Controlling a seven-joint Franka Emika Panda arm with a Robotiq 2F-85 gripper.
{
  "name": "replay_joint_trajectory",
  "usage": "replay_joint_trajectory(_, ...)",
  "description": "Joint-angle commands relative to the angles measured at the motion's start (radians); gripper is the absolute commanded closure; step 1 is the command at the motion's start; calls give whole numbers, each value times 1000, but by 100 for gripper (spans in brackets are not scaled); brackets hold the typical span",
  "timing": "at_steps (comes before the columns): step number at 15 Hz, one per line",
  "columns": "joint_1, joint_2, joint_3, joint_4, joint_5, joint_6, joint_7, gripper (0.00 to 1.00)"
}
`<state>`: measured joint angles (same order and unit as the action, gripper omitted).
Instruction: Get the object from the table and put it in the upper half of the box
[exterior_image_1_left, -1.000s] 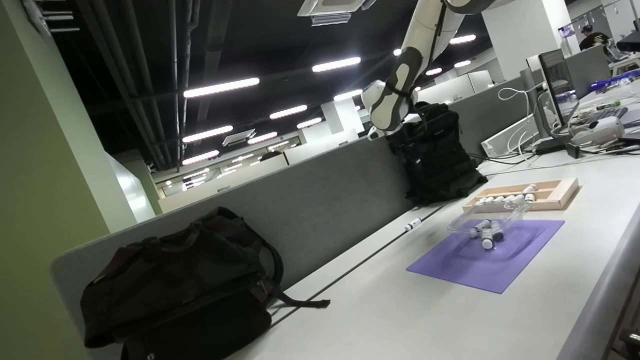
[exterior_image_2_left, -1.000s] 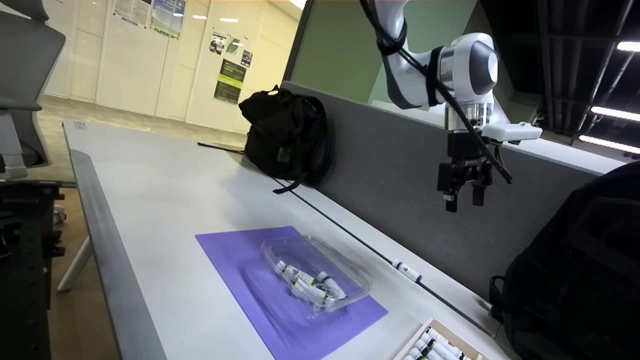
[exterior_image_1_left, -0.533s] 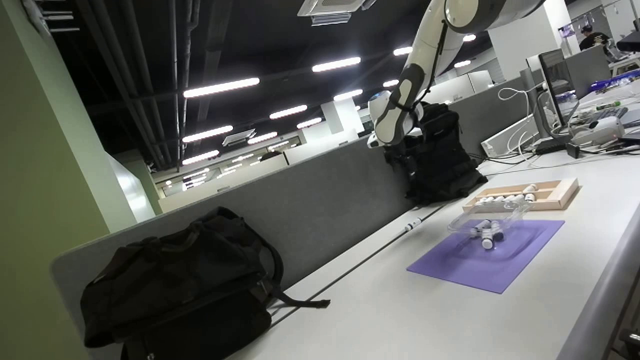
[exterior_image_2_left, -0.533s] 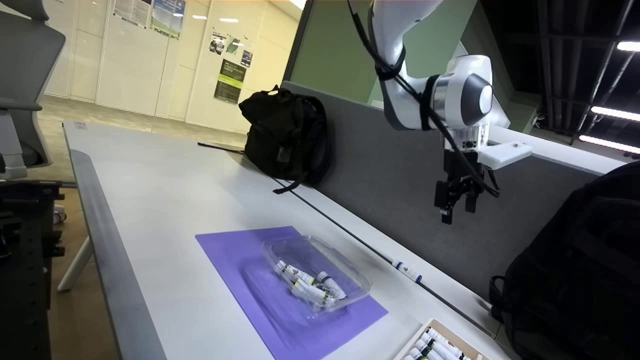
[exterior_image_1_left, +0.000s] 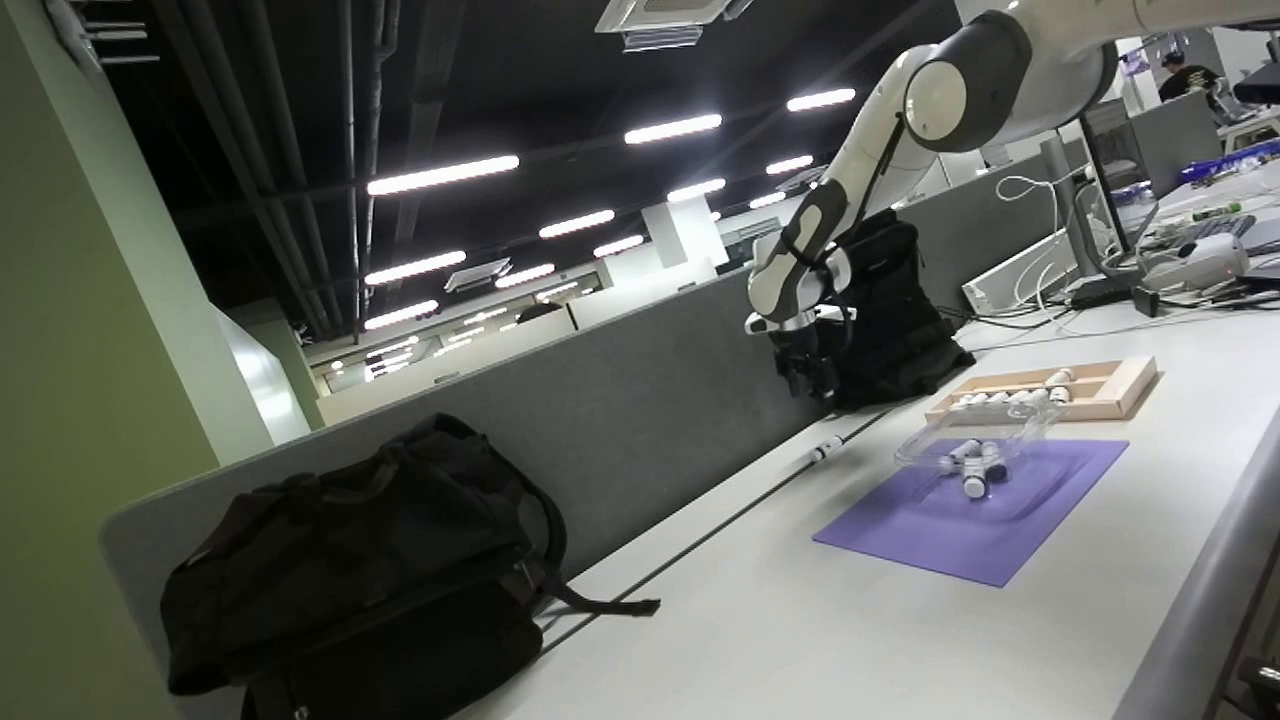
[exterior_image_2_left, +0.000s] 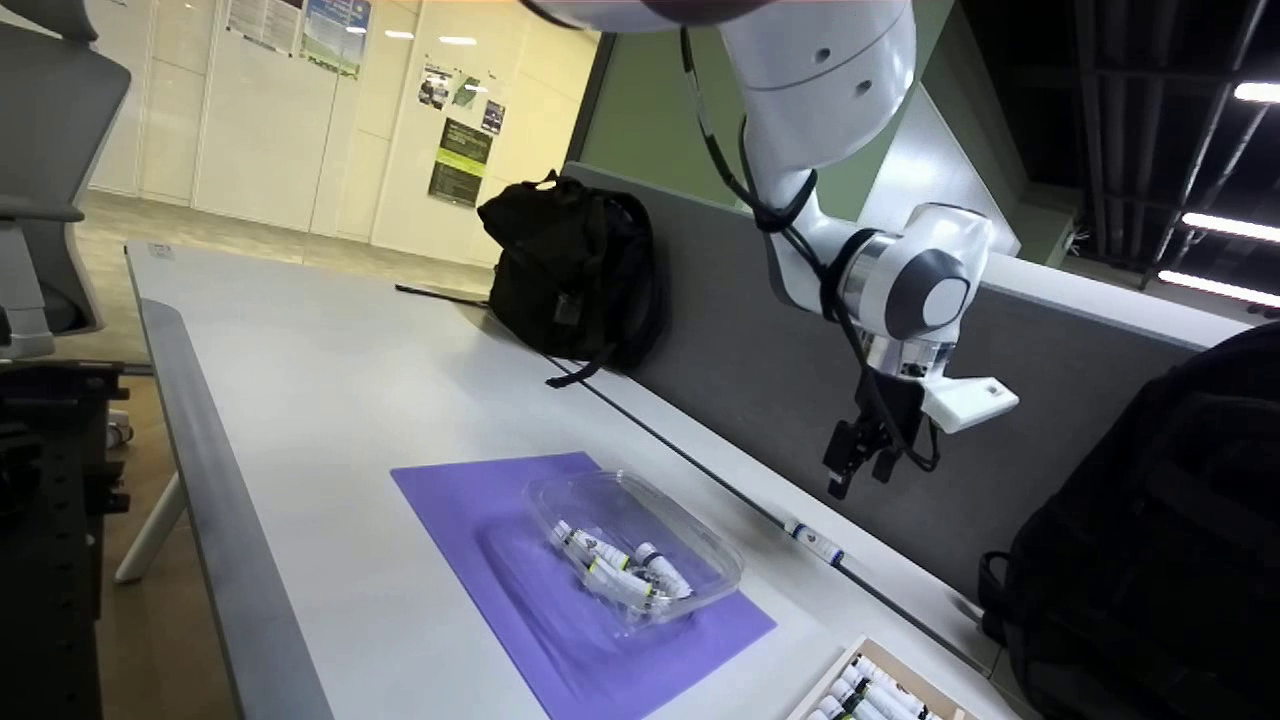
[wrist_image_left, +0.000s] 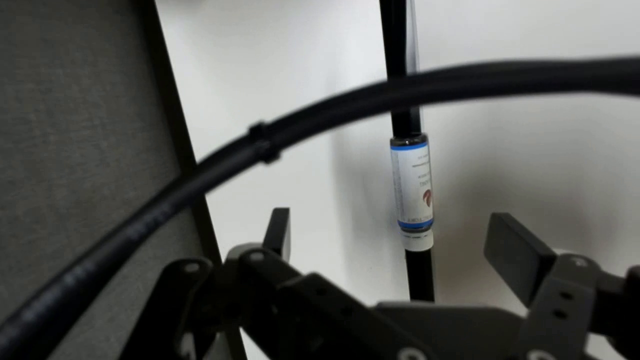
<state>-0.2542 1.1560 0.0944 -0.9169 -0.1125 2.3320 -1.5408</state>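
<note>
the gripper (exterior_image_2_left: 861, 478) hangs above the tabletop (exterior_image_2_left: 310, 390), released, its fingers (wrist_image_left: 517, 256) standing well apart. below it a white-labelled vial (wrist_image_left: 414, 185) with blue bands and a white cap lies on its side along a dark strip (wrist_image_left: 420, 275) of the tabletop, near the grey partition (exterior_image_1_left: 650, 400). in the wrist view the vial shows within the gap between the fingers, touching neither, its cap toward the bottom of that view; a black cable (wrist_image_left: 330, 116) crosses in front of the strip. in both exterior views a clear plastic tray (exterior_image_2_left: 738, 572) with several small bottles (exterior_image_2_left: 620, 580) in it sits on a purple mat (exterior_image_2_left: 450, 500), with the vial resting beside the mat, apart from it. in an exterior view the pale wooden box (exterior_image_1_left: 1130, 388) stands on the tabletop just past the mat, more white containers (exterior_image_1_left: 1060, 378) lying in its compartments; which half is the upper one i cannot tell. two black backpacks (exterior_image_1_left: 350, 580) stand on the tabletop against the partition.
</note>
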Motion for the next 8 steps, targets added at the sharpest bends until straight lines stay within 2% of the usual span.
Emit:
replay_joint_trajectory(1, 9, 148, 26, 232, 18, -130, -36, 0)
replay_joint_trajectory(7, 33, 256, 24, 360, 10, -243, -29, 0)
replay_joint_trajectory(8, 44, 255, 1, 353, 35, -243, -33, 0)
